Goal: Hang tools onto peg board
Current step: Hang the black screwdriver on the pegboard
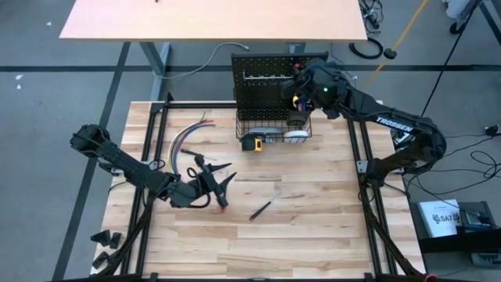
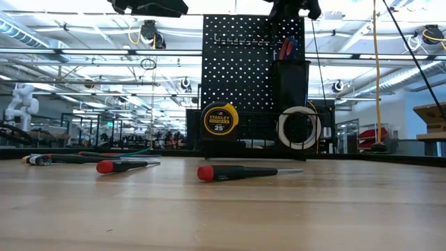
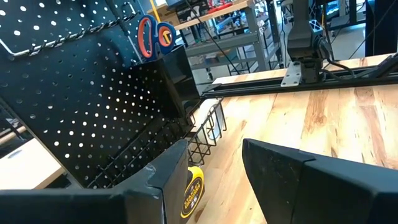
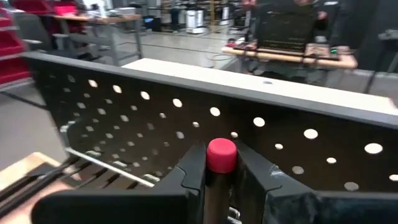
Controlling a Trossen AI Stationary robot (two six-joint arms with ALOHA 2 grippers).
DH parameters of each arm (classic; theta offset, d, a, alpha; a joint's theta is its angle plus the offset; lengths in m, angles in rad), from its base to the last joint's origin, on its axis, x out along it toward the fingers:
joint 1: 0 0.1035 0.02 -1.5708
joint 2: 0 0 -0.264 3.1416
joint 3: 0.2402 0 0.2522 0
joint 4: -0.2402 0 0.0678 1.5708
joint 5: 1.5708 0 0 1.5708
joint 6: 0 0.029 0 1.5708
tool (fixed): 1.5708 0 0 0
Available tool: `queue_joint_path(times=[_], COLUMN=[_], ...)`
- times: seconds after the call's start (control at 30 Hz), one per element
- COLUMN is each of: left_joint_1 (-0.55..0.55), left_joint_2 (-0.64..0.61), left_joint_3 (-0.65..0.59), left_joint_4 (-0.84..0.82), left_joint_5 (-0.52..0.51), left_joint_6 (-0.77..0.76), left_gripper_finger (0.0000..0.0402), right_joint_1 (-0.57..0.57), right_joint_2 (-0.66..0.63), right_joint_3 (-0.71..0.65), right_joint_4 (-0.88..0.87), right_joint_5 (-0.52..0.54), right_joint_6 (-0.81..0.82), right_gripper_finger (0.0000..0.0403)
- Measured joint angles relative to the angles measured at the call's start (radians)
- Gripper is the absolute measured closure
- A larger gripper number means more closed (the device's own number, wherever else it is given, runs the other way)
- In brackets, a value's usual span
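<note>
1. Counting the tools on the tabletop [image 1: 313, 196]: two red-tipped screwdrivers lying flat, one [image 2: 240, 172] near the middle and another [image 2: 122, 166] to its left in the low view, well apart from the board.
2. Also one yellow tape measure [image 2: 220, 120], standing just in front of the peg board [image 1: 262, 78], beside the black wire basket [image 1: 274, 133].
3. One small black cup [image 3: 177, 65] on the board, with orange and blue handle loops [image 3: 149, 34] sticking out of it (scissors, by the look).
4. One bundle of coloured wires [image 1: 184, 141] lying left of the board.
5. Reaching up in front of the board's upper face: the right gripper [image 4: 221, 171], arm stretched across from the right side, fingers clamped on a third screwdriver [image 4: 221, 154], its red cap poking up between them.
6. Hovering above the table's left-centre: the left gripper [image 3: 214, 168], arm bent low, facing the board, fingers parted with nothing seen between them.
</note>
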State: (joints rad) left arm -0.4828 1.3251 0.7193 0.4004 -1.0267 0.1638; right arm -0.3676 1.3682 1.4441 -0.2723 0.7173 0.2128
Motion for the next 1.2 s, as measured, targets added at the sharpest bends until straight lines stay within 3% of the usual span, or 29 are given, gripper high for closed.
queue_joint_path(times=[0.4,0.77,1.2], left_joint_1=[0.0,0.0,0.0], left_joint_2=[0.0,0.0,0.0], left_joint_3=[0.0,0.0,0.0], left_joint_4=[0.0,0.0,-0.024], left_joint_5=[0.0,0.0,0.0], left_joint_6=[0.001,0.001,0.005], left_gripper_finger=[0.0241,0.0241,0.0241], right_joint_1=[-0.001,-0.004,0.022], right_joint_2=[0.023,0.022,-0.058], right_joint_3=[-0.001,-0.001,0.0], right_joint_4=[0.007,-0.027,-0.041], right_joint_5=[0.018,0.016,0.011], right_joint_6=[-0.019,-0.058,-0.103], right_gripper_finger=[0.0355,0.0224,0.0177])
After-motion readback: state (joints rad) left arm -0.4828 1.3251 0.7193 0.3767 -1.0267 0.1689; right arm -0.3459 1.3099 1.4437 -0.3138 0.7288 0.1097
